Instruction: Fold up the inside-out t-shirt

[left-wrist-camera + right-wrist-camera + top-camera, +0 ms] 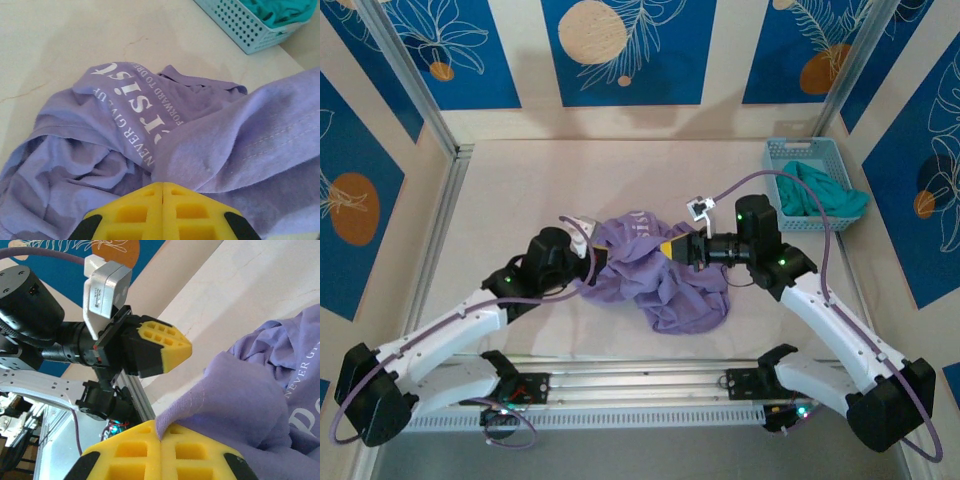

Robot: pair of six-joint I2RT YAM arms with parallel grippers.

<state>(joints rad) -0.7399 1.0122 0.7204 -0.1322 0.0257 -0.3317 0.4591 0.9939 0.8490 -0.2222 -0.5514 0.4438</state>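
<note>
Lavender cotton lies bunched in the middle of the tabletop (570, 180): the t-shirt (665, 290) is a rumpled heap between the two arms, its folds soft and deep, with a stitched hem running along one raised flap.

The right gripper (161, 439) has its jaws shut on a fold of that cloth. The fabric rises in a pinched ridge from the seam where the two yellow pads (130, 457) meet. The left gripper (162, 195) has its jaws closed too, pad against pad, at the heap's left edge. Seen from the right wrist, its tip stands bare just beside the cloth, so it appears to grip nothing. The pads on both are blocky foam-like pieces moulded with a grid of square recesses.

White block lettering crosses the shirt and reads upside down from the left wrist. "NEVER GIVE UP" runs along one line and "FORWARD TO DRE" along another, where the cloth folds under. The larger letters between them are partly hidden in creases. "NEVER" also shows in the right wrist view.

The tabletop is pale and smooth, with faint veining. At its far right corner sits a light blue perforated plastic basket (240, 30), well apart from the shirt, holding a crumpled teal garment (280, 10).
</note>
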